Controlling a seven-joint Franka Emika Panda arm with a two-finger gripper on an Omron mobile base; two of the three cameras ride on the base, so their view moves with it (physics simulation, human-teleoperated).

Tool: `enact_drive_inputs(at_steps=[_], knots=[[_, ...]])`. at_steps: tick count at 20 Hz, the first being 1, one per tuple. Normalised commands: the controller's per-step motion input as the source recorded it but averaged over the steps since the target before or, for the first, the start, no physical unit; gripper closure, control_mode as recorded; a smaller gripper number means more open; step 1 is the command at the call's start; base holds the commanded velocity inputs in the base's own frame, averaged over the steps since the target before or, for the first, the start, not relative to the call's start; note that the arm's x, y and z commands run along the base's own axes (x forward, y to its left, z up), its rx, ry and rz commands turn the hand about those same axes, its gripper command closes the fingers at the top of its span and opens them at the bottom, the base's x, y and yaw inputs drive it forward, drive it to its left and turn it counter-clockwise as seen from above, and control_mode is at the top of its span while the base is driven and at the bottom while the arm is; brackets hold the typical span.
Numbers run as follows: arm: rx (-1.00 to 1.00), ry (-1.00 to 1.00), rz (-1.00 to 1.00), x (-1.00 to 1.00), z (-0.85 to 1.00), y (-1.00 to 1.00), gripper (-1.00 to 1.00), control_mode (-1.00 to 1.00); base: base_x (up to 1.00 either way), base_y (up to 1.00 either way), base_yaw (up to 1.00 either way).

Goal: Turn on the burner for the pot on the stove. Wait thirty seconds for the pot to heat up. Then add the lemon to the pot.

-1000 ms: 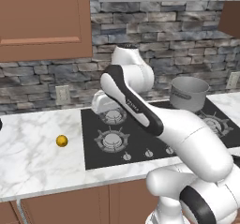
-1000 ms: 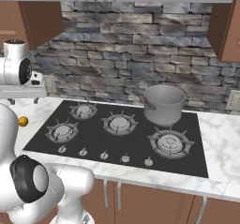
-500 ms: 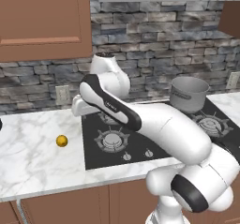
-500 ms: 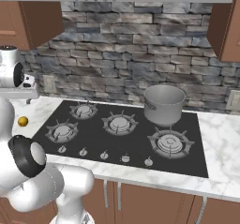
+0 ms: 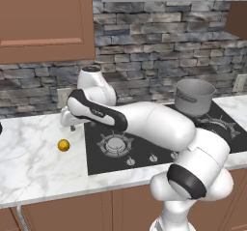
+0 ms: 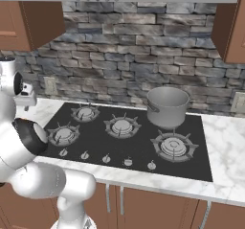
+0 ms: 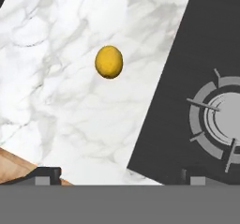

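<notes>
The lemon [image 5: 63,145] lies on the white marble counter left of the stove [image 5: 144,150]; in the hand view the lemon [image 7: 108,62] sits ahead of the fingertips, with nothing touching it. My gripper [image 7: 121,175] is open, its two dark tips far apart, hovering above the counter beside the cooktop's left edge [image 7: 187,68]. From the base views the gripper [image 5: 71,123] hangs a little above and behind the lemon, at the far left [image 6: 25,101]. The grey pot [image 5: 194,96] stands on the stove's back right burner [image 6: 167,107], far from the hand.
A row of small silver knobs [image 6: 106,158] runs along the stove's front edge [image 6: 124,168]. A burner grate [image 7: 220,117] is close to the right of the fingertips. The counter's front edge and brown cabinet wood [image 7: 14,164] show at lower left. A stone wall [image 5: 144,41] backs the counter.
The arm has swung left from over the stove's left burners, carrying the hand out over the counter beside the lemon. The pot and lemon have not moved.
</notes>
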Motion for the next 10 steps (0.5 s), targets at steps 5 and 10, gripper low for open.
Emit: enact_drive_inputs(at_steps=[5, 10], knots=[[0.0, 0.0, -0.05, 0.23, -0.45, 0.34, -1.0, -1.0, 0.0, 0.0, 0.0], [0.0, 0.0, -0.06, 0.21, -0.4, 0.2, -1.0, -1.0, 0.0, 0.0, 0.0]])
